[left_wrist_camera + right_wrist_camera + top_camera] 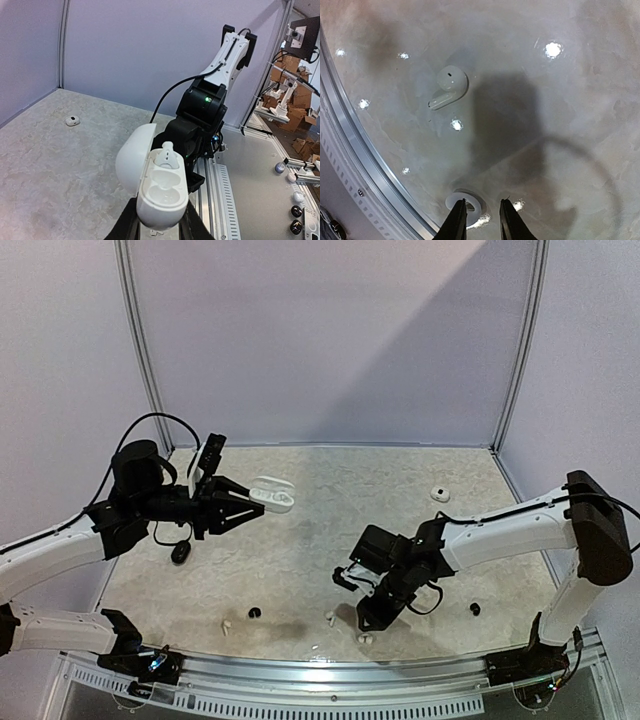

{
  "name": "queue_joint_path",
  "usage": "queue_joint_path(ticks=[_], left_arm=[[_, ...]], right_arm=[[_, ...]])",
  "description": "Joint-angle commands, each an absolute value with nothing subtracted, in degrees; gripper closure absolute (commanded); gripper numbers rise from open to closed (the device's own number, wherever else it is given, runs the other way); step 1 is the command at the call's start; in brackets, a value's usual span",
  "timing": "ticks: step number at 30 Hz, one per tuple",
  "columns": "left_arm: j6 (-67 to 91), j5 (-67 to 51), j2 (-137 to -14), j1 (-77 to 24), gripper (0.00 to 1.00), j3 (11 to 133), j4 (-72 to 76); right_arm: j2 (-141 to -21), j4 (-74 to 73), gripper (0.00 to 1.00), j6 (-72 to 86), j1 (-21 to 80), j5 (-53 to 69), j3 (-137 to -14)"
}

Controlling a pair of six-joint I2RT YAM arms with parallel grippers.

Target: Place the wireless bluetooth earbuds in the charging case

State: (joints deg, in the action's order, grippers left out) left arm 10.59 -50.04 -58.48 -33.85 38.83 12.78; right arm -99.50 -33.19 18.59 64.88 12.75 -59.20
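My left gripper (250, 502) holds a white charging case (274, 495) in the air over the table's left side, shut on its base. In the left wrist view the case (162, 192) has its lid (131, 161) swung open. One white earbud (165, 156) sits in the far slot, and the near slot is empty. My right gripper (368, 625) points down near the front edge. Its fingers (458, 216) stand apart just above the table, with a white earbud (468, 201) against the left one. Another white earbud (449, 87) lies further ahead.
On the table lie a white earbud (226, 623), a black one (254, 613), a white one (330, 617) and a black one (475, 609). A black case (180, 552) sits at the left, a small white case (438, 493) at the back right. The metal rail (365, 165) runs close by.
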Motion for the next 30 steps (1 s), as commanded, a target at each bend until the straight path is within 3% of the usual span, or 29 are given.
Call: queue_joint_path(ticks=[1, 30], left_arm=[[9.8, -49.7, -58.0, -33.1, 1.0, 38.5, 12.6], [8.8, -49.8, -58.4, -32.8, 1.0, 38.7, 12.0]], right_arm=[[-100.4, -32.8, 0.78, 17.5, 65.3, 13.9, -57.9], [-101.4, -32.3, 0.76, 19.8, 69.1, 15.9, -56.9]])
